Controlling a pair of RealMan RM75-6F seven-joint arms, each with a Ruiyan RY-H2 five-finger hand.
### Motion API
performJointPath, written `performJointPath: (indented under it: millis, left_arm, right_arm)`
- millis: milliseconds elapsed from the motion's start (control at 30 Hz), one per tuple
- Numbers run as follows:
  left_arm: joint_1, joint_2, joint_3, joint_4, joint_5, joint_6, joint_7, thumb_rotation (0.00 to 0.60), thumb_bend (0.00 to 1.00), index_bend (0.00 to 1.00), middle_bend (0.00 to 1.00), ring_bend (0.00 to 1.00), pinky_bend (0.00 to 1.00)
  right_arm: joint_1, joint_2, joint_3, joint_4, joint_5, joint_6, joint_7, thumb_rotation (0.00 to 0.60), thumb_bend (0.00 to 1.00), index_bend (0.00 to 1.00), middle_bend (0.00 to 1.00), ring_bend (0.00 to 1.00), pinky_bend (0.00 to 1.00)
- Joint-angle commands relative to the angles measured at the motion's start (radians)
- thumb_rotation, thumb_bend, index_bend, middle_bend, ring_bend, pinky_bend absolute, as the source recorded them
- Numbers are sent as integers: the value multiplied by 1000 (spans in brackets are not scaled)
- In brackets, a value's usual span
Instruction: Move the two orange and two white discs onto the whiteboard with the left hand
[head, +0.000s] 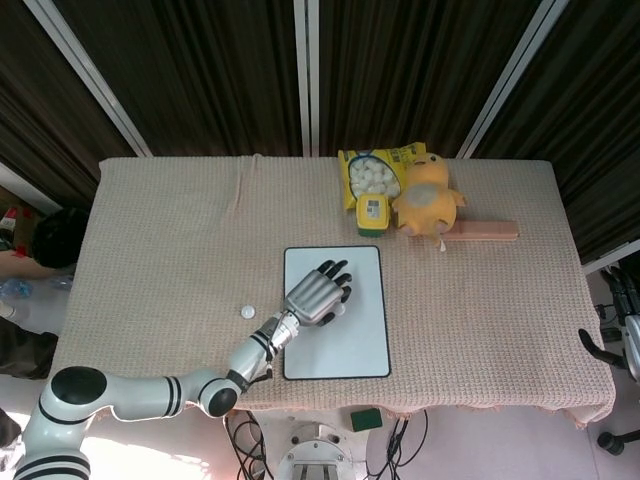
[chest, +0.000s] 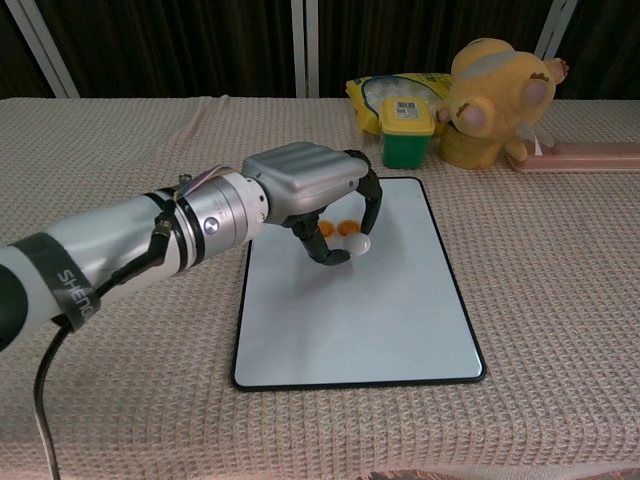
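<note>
White disc A (head: 247, 311): lies loose on the cloth (head: 160, 250), left of the whiteboard (head: 345, 345) and off it; seen in the head view only. Not yet moved, by the look of it.

Left hand (chest: 310, 185): reaches in from the left, held over the upper middle of the whiteboard. It pinches white disc B (chest: 356, 244) between thumb and a fingertip, the rest of the fingers (head: 338, 272) arched over it. The disc sits at the hand's right-hand edge, low over the board; whether it touches the surface cannot be told.

Orange discs (chest: 338, 226): two, side by side on the whiteboard, mostly under the hand. In the chest view disc B hangs just beside them, on the near side. The placement turns on that: the free board lies nearer the robot and to the right of the pair, so the release should probably come there to avoid landing on an orange one.

Whiteboard: long axis runs away from the robot; lower half bare.

Remaining work, as judged: set disc B down, then go back left for disc A. The left hand is far nearer disc A than the right.

Green tub (chest: 406, 130), snack bag (head: 375, 170), plush toy (chest: 495, 90), pink bar (chest: 585, 155): grouped beyond the board's far right corner.

Right hand (head: 628, 325): at the frame's right edge past the table, only partly seen; its state cannot be told.
</note>
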Motion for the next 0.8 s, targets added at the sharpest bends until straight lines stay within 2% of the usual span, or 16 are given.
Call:
performJointPath:
  millis: [33, 467, 800]
  left_arm:
    - [-12, -15, 1, 22, -24, -4, 9, 600, 301, 528, 217, 60, 136]
    - [-31, -17, 25, 36, -49, -2, 10, 600, 301, 533, 216, 60, 135]
    - [-35, -6, 39, 21, -65, 1, 12, 600, 300, 424, 201, 60, 135]
  right_arm:
    - [0, -1, 0, 3, 1, -2, 2, 600, 279, 0, 0, 0, 0]
    - [-3, -2, 3, 13, 8, -3, 7, 600, 280, 0, 0, 0, 0]
    - [-5, -6, 6, 15, 12, -2, 10, 600, 279, 0, 0, 0, 0]
